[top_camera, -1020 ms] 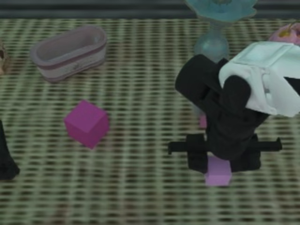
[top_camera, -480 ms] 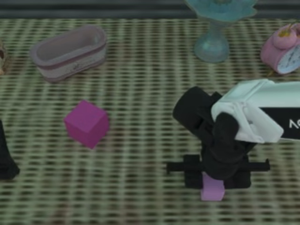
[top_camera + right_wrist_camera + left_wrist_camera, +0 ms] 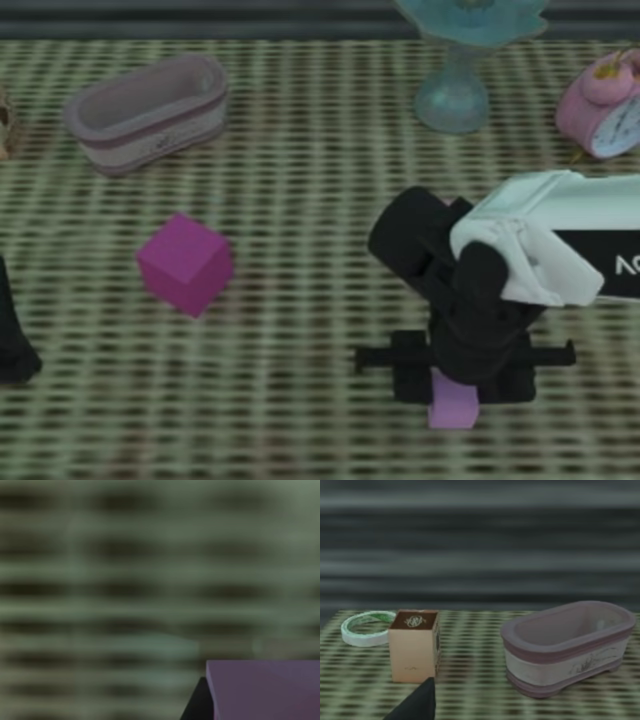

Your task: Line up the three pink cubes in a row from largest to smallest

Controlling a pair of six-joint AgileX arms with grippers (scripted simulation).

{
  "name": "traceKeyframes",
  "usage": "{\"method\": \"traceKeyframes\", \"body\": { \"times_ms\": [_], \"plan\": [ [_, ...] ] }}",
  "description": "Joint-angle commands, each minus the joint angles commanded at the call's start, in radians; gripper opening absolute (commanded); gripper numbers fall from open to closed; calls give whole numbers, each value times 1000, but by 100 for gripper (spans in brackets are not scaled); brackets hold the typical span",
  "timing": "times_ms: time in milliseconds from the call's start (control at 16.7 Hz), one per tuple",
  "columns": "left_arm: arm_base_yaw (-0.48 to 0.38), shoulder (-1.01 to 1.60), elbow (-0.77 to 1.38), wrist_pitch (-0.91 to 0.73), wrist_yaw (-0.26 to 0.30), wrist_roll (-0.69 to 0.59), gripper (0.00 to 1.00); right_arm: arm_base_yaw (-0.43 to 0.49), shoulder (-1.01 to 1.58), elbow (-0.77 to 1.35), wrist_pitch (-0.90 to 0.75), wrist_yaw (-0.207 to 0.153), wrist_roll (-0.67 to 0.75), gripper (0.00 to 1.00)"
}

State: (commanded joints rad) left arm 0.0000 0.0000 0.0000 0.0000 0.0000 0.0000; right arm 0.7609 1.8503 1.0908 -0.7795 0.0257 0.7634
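Right tool (image 3: 455, 385) over medium pink cube (image 3: 453, 408)

Deep magenta cube (image 3: 186, 264); pale pink cube (image 3: 453, 405); green-beige woven table (image 3: 300, 150); black right gripper (image 3: 465, 372).

Right arm is reaching in from the table's right side, white forearm leading to a black wrist bent downward. Right end effector (image 3: 455, 385) is pointing straight down at the table's lower right area, its fingers closing on a pink cube (image 3: 454, 406). Left arm is sitting parked at the left edge, with only part of the left end effector (image 3: 12, 345) showing.
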Motion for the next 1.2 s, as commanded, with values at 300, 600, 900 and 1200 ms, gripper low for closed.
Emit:
{"method": "traceKeyframes", "body": {
  "times_ms": [300,600,900,1200],
  "plan": [
    [0,0,0,0,0,0,100,0,0,0,0,0,0,83],
    [0,0,0,0,0,0,100,0,0,0,0,0,0,100],
    [0,0,0,0,0,0,100,0,0,0,0,0,0,100],
    [0,0,0,0,0,0,100,6,-28,53,-77,0,2,100]
  ]
}}
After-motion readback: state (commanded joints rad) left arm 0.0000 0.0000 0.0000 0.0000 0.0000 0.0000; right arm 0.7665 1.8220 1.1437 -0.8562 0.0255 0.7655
